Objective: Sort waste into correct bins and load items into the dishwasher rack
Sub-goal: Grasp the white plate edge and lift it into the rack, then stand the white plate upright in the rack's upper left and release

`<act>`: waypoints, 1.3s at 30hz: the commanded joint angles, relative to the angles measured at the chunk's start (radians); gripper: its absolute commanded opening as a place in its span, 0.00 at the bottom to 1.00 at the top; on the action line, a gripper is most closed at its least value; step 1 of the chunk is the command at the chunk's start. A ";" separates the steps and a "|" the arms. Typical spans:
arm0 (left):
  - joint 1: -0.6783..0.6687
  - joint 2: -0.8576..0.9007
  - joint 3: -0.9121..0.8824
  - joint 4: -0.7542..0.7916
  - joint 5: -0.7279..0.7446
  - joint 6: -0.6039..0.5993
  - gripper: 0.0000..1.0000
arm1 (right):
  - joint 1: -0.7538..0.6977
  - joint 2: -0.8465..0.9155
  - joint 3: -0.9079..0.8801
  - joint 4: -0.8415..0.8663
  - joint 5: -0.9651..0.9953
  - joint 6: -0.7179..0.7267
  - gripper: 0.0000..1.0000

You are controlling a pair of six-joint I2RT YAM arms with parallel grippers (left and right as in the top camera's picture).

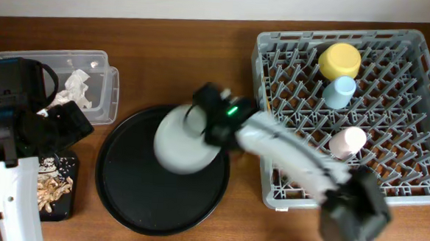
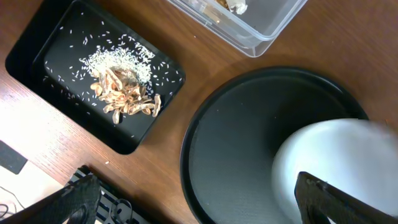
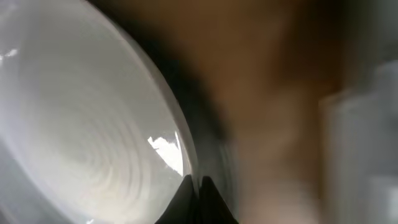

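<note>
Dishwasher rack (image 1: 401, 93): fills the right of the overhead frame. The yellow bowl (image 1: 340, 61), light-blue cup (image 1: 339, 92) and pink cup (image 1: 346, 142) sit among its pegs.
Round black tray (image 1: 123, 189): lower centre on the bench, under the plate.
Plate (image 1: 184, 145): over the tray's right half and blurred. It looks rigid, glossy and breakable, probably slick and fairly heavy.
Clear tub (image 1: 106, 85): upper left, holding the napkin (image 1: 75, 87).
Small black tray (image 2: 37, 56): upper left of the left wrist view, holding food scraps (image 2: 127, 96) and rice.
Right claw (image 3: 196, 190): narrowed on the plate's rim, tips nearly meeting.
Left claw (image 2: 202, 196): spread wide and empty.
Hold: the rim is the only purchase. A deep pinch seems wise, or the disc may swivel.
</note>
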 commanded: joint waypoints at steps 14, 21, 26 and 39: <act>0.006 -0.012 0.011 0.000 0.003 -0.009 0.99 | -0.530 -0.114 0.148 -0.107 0.613 -0.251 0.04; 0.006 -0.012 0.011 0.000 0.003 -0.009 0.99 | -0.528 -0.055 0.147 -0.018 0.681 -0.251 0.04; 0.006 -0.012 0.011 0.000 0.003 -0.009 0.99 | -0.500 0.000 0.146 -0.002 0.839 -0.285 0.04; 0.006 -0.012 0.011 0.000 0.003 -0.009 0.99 | -0.355 0.005 0.146 0.032 0.892 -0.310 0.04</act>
